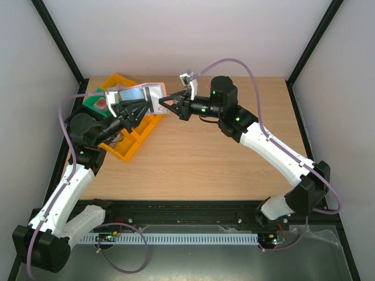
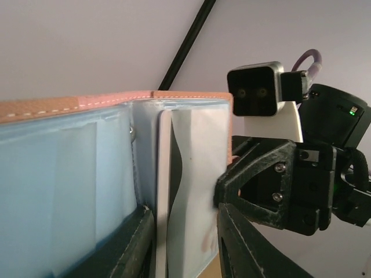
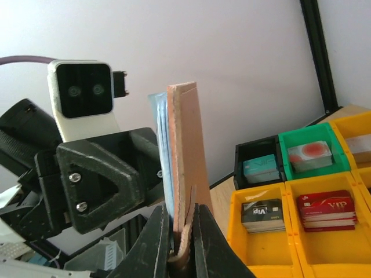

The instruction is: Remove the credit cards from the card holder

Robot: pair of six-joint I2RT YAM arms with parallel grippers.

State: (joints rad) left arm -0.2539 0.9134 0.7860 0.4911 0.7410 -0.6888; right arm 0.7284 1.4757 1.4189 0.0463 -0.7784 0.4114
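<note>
Two grippers, one item shared between them, raised above the left rear of the table (image 1: 222, 164).

Item: card holder (image 3: 186, 145), tan, opened like a book, its pale blue pockets facing the left arm. The credit cards (image 2: 164, 185) are not yet out; one pale edge stands in a pocket.

Right gripper (image 3: 181, 234): fingers pinched tight on the tan outer flap, low at its edge.

Left gripper (image 2: 185, 258): fingers narrowly apart with the pocketed sheet between them. They are closing but do not yet press on it.

Step in hand, by judgement: seize a card and draw it out. This is best done with the left fingers on the card alone, clear of the pocket film. The pull should run straight along the pocket while the right holds the flap steady.

Room: the two grippers' fingertips nearly touch, leaving little sideways play. The yellow trays (image 1: 126, 149) lie directly below, open table lies to the right, and the side wall (image 1: 35, 88) is near on the left.
</note>
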